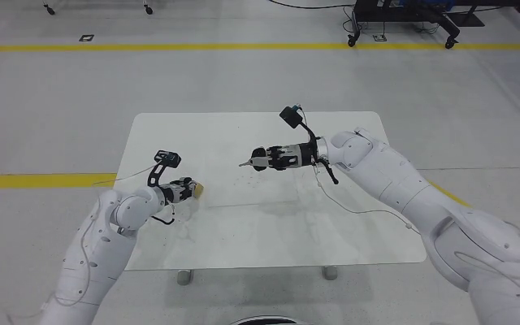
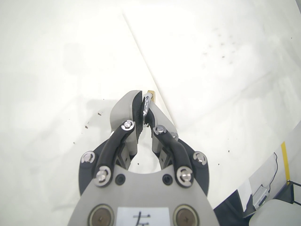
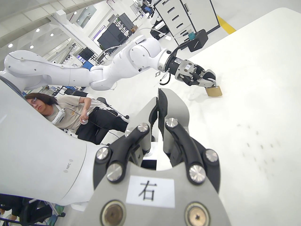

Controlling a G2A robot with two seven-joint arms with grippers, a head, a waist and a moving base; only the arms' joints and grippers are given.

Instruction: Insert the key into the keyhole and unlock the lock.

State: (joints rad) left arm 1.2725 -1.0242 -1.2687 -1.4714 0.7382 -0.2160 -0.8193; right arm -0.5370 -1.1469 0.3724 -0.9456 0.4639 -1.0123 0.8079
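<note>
"Tools first: the left tool (image 2: pixel 144 103), what is it doing?"

"Clamped on the lock (image 3: pixel 214 91), by its silver shackle (image 2: pixel 145 109). The brass body (image 2: pixel 151 94) sticks out past the fingertips."

"Which way does the lock lie?"

"Its long axis runs on from the tool: shackle inside the grip, body pointing away from that arm, toward the middle of the tabletop (image 1: pixel 268 236), and slanting down. The body's lower edge is right at the surface; whether it touches, I cannot tell."

"And the right tool (image 1: pixel 258 158)?"

"Its fingers are pressed together on the key (image 1: pixel 244 164). A thin metal tip pokes out beyond them."

"Pointing where?"

"Roughly level, with its long axis in line with the tool. The tip is aimed across the tabletop toward the left arm and the lock — well apart from it, and held above the surface near the tabletop's middle."

"The lock sits where, then?"

"Near the tabletop's left side, at the left tool."

"Count?"

"One lock, one key, two tools — each tool has one thing."
</note>
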